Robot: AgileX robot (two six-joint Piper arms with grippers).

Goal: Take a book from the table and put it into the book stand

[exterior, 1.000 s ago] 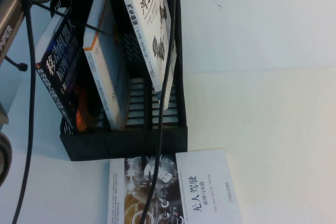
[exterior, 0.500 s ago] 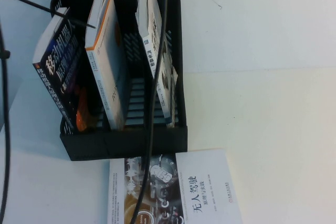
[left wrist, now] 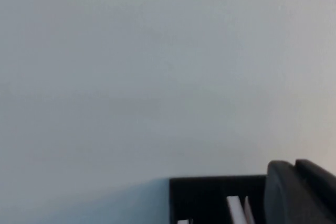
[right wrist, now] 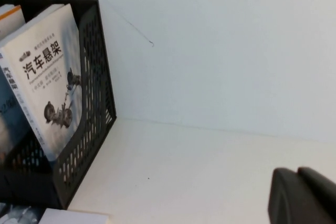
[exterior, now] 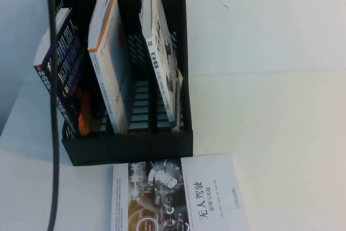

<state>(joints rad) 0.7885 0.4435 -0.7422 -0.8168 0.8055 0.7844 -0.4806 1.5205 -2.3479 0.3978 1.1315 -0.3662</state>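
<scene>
Book stand (exterior: 130, 144): black, three slots, upright on the white bench (exterior: 270, 123). White-covered book (exterior: 162, 58) in the stand's right-hand slot, tilted, its top leaning left, away from the perforated right wall; also seen in the right wrist view (right wrist: 47, 82) beside that wall (right wrist: 92, 119). Orange-trimmed book (exterior: 111, 63) in the middle slot, dark-covered book (exterior: 62, 74) in the left slot, both leaning. Another white book (exterior: 184, 196) flat on the bench, just in front of the stand's front edge, cut off by the frame. Black cable (exterior: 53, 101) hanging across the stand's left side. Left gripper (left wrist: 302, 192): only a dark edge visible, above the stand's far rim (left wrist: 215, 192); fingers closed. Right gripper (right wrist: 302, 198): dark edge only, well off to the stand's right over bare bench; fingers likewise closed.
</scene>
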